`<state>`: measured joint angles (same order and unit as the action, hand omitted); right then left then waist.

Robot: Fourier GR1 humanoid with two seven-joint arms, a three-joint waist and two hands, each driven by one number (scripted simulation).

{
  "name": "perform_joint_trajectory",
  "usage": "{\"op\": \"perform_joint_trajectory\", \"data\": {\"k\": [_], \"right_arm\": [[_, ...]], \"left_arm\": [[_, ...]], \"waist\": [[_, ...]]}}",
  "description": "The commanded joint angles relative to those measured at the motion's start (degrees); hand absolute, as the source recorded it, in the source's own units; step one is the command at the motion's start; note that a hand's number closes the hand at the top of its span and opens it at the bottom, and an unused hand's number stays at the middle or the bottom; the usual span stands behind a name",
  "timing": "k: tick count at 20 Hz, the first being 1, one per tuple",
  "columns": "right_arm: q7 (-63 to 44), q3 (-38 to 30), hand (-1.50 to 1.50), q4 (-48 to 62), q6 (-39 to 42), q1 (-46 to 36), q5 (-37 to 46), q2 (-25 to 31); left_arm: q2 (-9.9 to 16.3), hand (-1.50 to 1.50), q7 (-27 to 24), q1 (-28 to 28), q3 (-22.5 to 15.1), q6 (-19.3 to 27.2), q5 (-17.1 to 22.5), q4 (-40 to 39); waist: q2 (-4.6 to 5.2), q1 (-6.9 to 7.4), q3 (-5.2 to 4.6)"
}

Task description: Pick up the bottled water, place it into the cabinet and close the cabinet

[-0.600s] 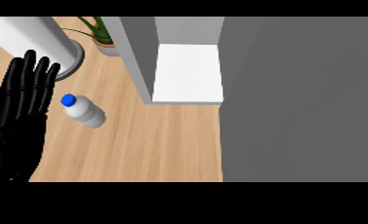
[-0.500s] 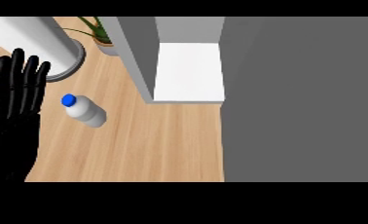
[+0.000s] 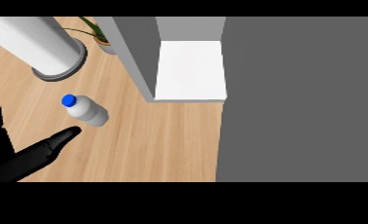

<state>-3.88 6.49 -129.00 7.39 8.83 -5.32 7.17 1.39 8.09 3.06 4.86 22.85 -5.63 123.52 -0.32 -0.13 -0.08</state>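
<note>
left hand [image 3: 39, 155] now dropped low, tipped over toward bottle [image 3: 86, 111] | fingers straight, together, just short, nothing held | cabinet [image 3: 191, 69] open | grab probably next

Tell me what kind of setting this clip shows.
Most likely a kitchen counter: a light wooden countertop, an open cabinet with a white shelf inside, and a bottled water standing near the robot's left hand. A potted plant sits at the back.
</note>
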Motion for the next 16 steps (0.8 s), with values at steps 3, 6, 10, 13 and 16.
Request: {"op": "perform_joint_trajectory", "data": {"k": [3,6,10,13,16], "right_arm": [[-6.1,5.9,-1.50,-7.0,0.6,3.9,1.3,-0.8],[-9.7,3.0,-1.50,-8.4,-0.3,0.1,-0.7,-0.6],[-11.5,11.2,-1.50,-12.0,-2.9,2.5,5.4,-4.1],[-13.6,6.9,-1.50,-14.5,-1.0,3.2,1.9,-1.9],[-18.6,12.0,-1.50,-18.3,-3.7,3.0,4.8,-3.5]], "left_arm": [[-1.3,-1.50,8.1,-1.8,-2.6,6.3,-4.8,3.2],[-1.4,-1.50,11.3,0.5,-9.6,11.3,-10.2,5.7],[-1.1,-1.50,10.2,2.8,-6.4,9.1,-6.7,6.0],[-1.4,-1.50,12.0,1.3,-8.8,11.1,-9.8,4.4],[-1.1,-1.50,12.1,4.8,-8.9,9.9,-9.6,4.9]], "waist": [[0.24,-0.08,0.09],[0.27,0.03,0.10],[0.25,0.08,0.07],[0.28,-0.02,0.08],[0.25,0.05,0.05]]}}
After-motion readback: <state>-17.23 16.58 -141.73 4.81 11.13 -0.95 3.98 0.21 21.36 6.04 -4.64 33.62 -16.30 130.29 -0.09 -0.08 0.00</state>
